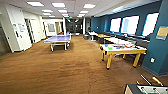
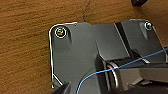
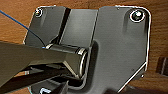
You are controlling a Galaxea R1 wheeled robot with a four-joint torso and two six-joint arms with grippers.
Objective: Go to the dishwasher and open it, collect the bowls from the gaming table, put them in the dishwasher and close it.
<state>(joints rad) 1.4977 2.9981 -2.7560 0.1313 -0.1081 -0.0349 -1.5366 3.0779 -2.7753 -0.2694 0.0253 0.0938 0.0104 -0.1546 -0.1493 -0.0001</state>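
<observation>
— Yellow-edged gaming table (image 1: 122, 51) stands right, by the blue wall (image 1: 160, 45); the bowls (image 1: 110, 47) sit on its white tabletop.
— And each pincer?
— Nobody can tell whether either is open or closed.

Bowls (image 1: 109, 46) on yellow-edged gaming table (image 1: 125, 52)

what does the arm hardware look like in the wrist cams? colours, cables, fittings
Both wrist views show a wide dark grey plate with rounded corners, pale bright edges and round shiny fittings at the corners. A dark jointed bar with a silver-ringed cylindrical joint crosses each plate. A thin blue cable runs across each. Fingers are not discernible.
</observation>
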